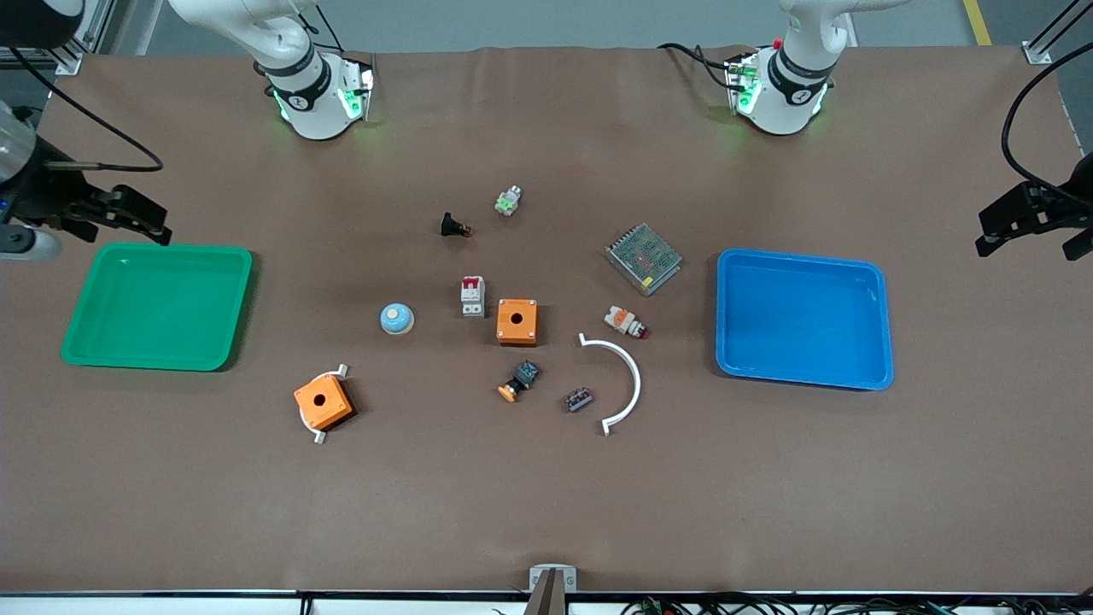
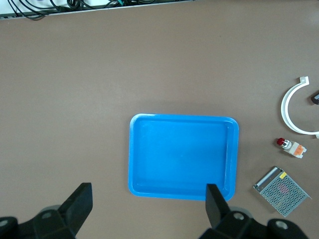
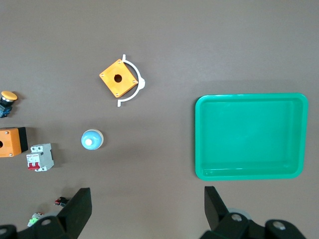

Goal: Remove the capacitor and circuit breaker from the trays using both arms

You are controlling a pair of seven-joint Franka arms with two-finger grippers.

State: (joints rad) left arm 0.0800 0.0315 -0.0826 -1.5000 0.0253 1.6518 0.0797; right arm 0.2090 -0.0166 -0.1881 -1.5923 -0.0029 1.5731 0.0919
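The capacitor [image 1: 579,399], a tiny dark block with pale grey marks, lies on the table inside the curve of a white arc; its edge shows in the left wrist view [image 2: 315,98]. The breaker [image 1: 472,295], white-grey with a red switch, lies beside an orange box; it also shows in the right wrist view [image 3: 40,158]. My left gripper [image 1: 1033,239] hangs open and empty high up by the blue tray [image 1: 879,282], with its own view [image 2: 148,204] looking down on the tray's edge. My right gripper [image 1: 119,224] hangs open and empty high up by the green tray [image 1: 239,290], also seen in the right wrist view [image 3: 147,206].
Near the breaker are an orange box [image 1: 517,321] and a blue dome [image 1: 396,319]. A second orange box in a white bracket [image 1: 323,403], a black-and-blue button [image 1: 519,380], a white arc [image 1: 628,376], a white-and-orange cylinder [image 1: 625,322], a metal mesh unit [image 1: 644,257] and two small parts [image 1: 454,226] [image 1: 508,201] lie around.
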